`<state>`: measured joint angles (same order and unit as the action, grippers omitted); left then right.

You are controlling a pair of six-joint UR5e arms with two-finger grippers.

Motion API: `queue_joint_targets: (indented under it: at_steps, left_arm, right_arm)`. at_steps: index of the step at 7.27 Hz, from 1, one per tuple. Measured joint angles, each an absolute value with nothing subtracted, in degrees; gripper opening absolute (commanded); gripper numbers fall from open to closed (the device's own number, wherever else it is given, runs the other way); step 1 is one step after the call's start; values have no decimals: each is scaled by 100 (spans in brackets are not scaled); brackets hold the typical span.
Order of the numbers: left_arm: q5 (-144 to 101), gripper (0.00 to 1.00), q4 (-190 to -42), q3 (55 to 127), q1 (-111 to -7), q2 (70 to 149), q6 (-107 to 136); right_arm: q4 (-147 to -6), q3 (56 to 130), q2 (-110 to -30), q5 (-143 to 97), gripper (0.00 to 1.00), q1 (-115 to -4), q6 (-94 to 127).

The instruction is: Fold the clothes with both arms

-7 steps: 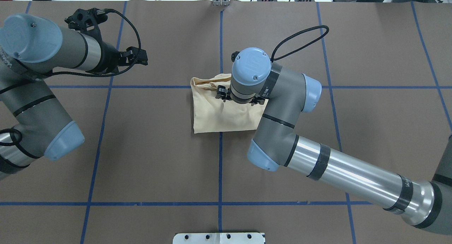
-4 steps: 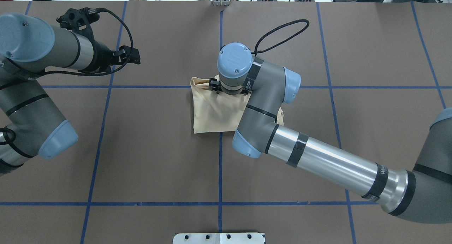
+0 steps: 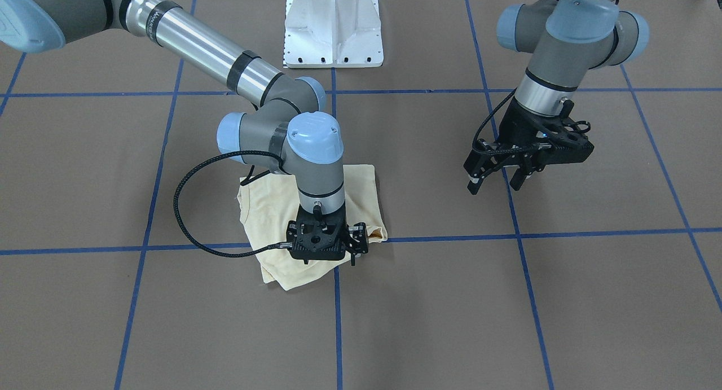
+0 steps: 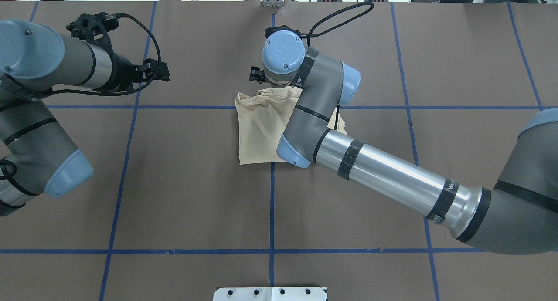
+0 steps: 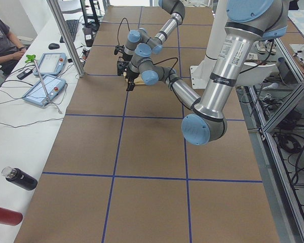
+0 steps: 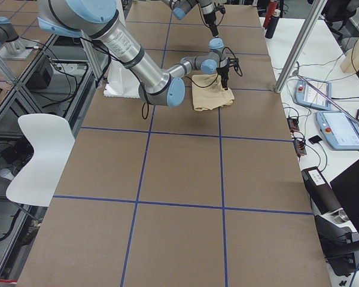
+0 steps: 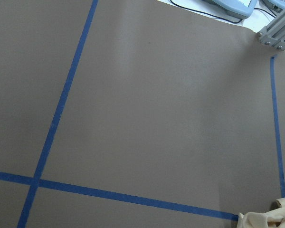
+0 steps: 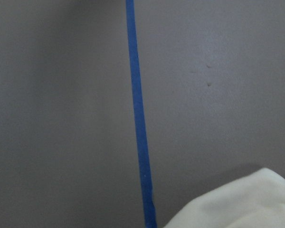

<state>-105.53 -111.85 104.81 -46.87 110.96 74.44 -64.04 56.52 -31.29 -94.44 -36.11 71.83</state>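
Brown table (image 4: 174, 196) gridded with blue tape: the shirt (image 4: 257, 131) lies near its middle as a compact, rumpled bundle, folding seemingly near done; right end effector (image 3: 330, 249) at its far side, opening indiscernible; left end effector (image 3: 494, 185) spread, empty, well apart.
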Motion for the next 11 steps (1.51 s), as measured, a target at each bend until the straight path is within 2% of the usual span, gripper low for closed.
queue_joint_targets:
  at_steps: [3, 6, 9, 11]
  left_arm:
    - [-10670, 100, -11179, 10492, -4842, 11081, 7311]
    - [-11312, 100, -11182, 10876, -5444, 10667, 6653]
    - [-11364, 100, -11196, 11223, -5978, 10137, 5569]
    - [-11065, 100, -11437, 11075, -6081, 10106, 5505]
  right_arm:
    - [-6381, 5795, -3069, -9647, 100, -3869, 6960]
    - [-7487, 7214, -3797, -10556, 100, -4476, 6365]
    - [-8005, 9042, -5499, -11460, 100, -5488, 5336]
    - [-7981, 9968, -6762, -11849, 100, -6010, 4870]
